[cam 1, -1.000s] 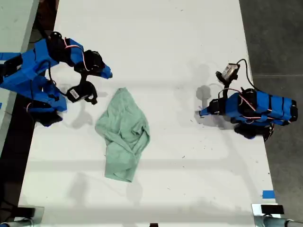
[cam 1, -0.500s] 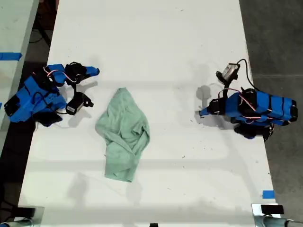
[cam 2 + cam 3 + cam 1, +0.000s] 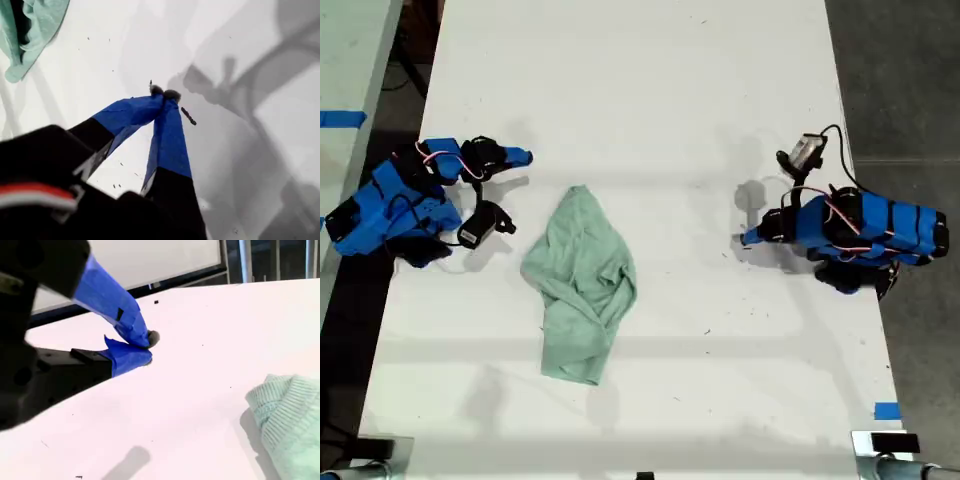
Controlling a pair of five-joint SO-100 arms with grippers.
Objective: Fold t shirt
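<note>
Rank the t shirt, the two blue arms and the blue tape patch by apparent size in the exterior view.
1. The t shirt.
2. The two arms: the one at the view's right and the one at its left look alike, so no ranking.
3. The blue tape patch, clearly smallest.

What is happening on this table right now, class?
Two blue arms sit on a white table with a crumpled mint-green t shirt between them. Neither touches it. My first gripper, at the exterior view's right, is shut on nothing. My second gripper, at its left, is shut too, beside the shirt. No tidy fold shows yet.
</note>
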